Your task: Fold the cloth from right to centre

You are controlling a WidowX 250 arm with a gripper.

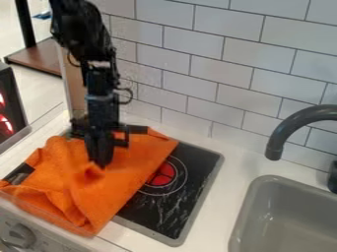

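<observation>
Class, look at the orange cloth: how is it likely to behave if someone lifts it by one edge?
The cloth will probably hang floppy, since it already lies in soft, rumpled folds. It looks likely to be light, being thin fabric, and unlikely to roll, as it spreads loosely over the stovetop.

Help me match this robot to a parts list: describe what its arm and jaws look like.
The arm is black, slim and blocky, built of jointed segments, with a small pale band partway along it. Thin dark cables loop out at its sides. The jaws are black too.
</observation>
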